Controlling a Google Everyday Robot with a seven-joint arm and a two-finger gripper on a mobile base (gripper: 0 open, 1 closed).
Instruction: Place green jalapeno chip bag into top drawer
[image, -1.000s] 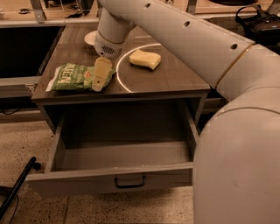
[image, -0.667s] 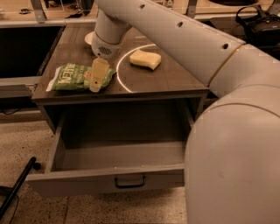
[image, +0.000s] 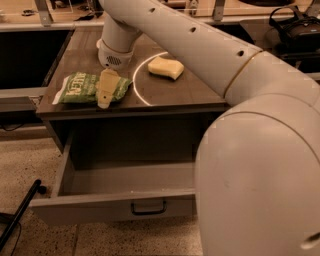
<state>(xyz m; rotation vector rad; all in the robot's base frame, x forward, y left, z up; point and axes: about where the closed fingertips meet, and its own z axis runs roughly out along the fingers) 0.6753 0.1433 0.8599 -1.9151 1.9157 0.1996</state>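
Arm (image: 200, 45): a big white arm fills the right side and reaches across the cabinet to its front left corner. From where I stand, it should lift clear of the top before it swings anywhere.

Cabinet top (image: 195, 95): dark wood with a pale arc marked on it. The bag lies near the front left edge, so a straight pull toward the front looks like the short way out.

Top drawer (image: 100, 212): pulled well out below the cabinet top, with its inside bare as far as I can see. The opening is wide, so I'd aim for the middle, well apart from the side walls.

Green jalapeno chip bag (image: 75, 89): flat on the cabinet top, not in the drawer yet. It looks crinkly and light, so a firm pinch on the body should beat a hold on the edge.

Gripper (image: 105, 95): just above the right end of the bag. I cannot tell whether its grip is open or closed on the bag. I'd confirm a hold before lifting, then carry low and let go close above the drawer floor.

Yellow sponge (image: 165, 67): on the top to the right of the bag, apart from it. Best left alone.

Drawer handle (image: 148, 207): small and dark, at the centre of the front panel, out of the path.
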